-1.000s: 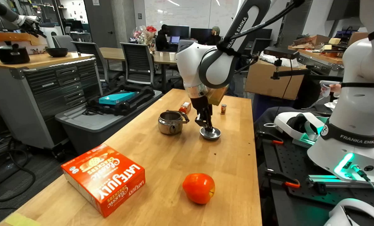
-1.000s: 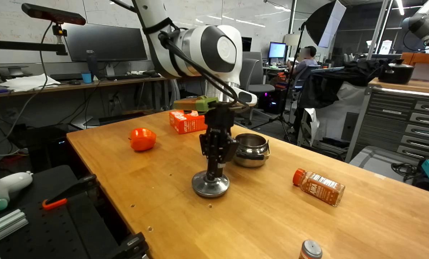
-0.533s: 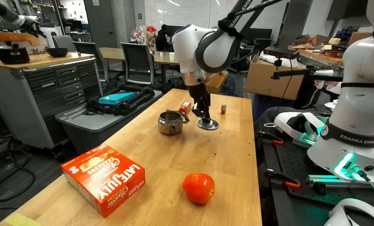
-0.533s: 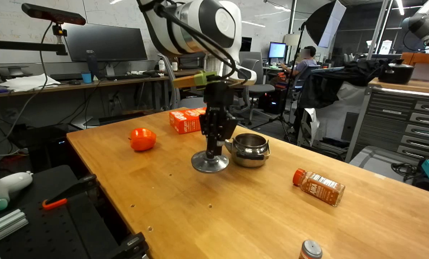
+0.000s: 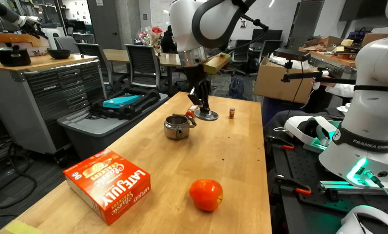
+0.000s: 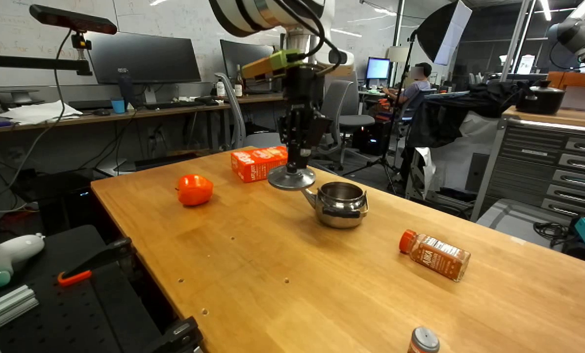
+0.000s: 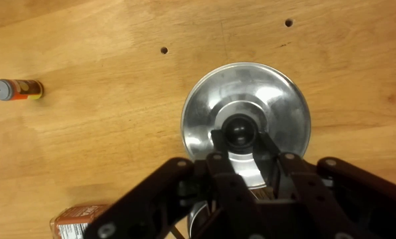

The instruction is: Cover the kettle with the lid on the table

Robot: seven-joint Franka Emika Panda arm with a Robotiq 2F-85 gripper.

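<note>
The squat silver kettle [image 5: 177,130] stands upright and uncovered on the table in both exterior views [image 6: 341,212], with its spout and side handle showing. My gripper [image 5: 205,109] is shut on the black knob of the round silver lid [image 5: 207,116] and holds it in the air, roughly level. In an exterior view the lid [image 6: 291,179] hangs above the table, beside the kettle's spout. In the wrist view the fingertips [image 7: 240,134] sit on both sides of the knob of the lid [image 7: 241,83]. Only a bit of the kettle's rim [image 7: 194,217] shows below, behind the fingers.
A spice bottle [image 6: 437,256] lies near the kettle. A small spice jar [image 5: 232,113] stands farther off. An orange-red round fruit-like object [image 5: 206,195] and a red cracker box [image 5: 107,185] are at the opposite end of the table [image 5: 242,182].
The lid, held by the knob, has risen from the tabletop into the air. The arm has lifted with it. The kettle and the other objects have not moved.
</note>
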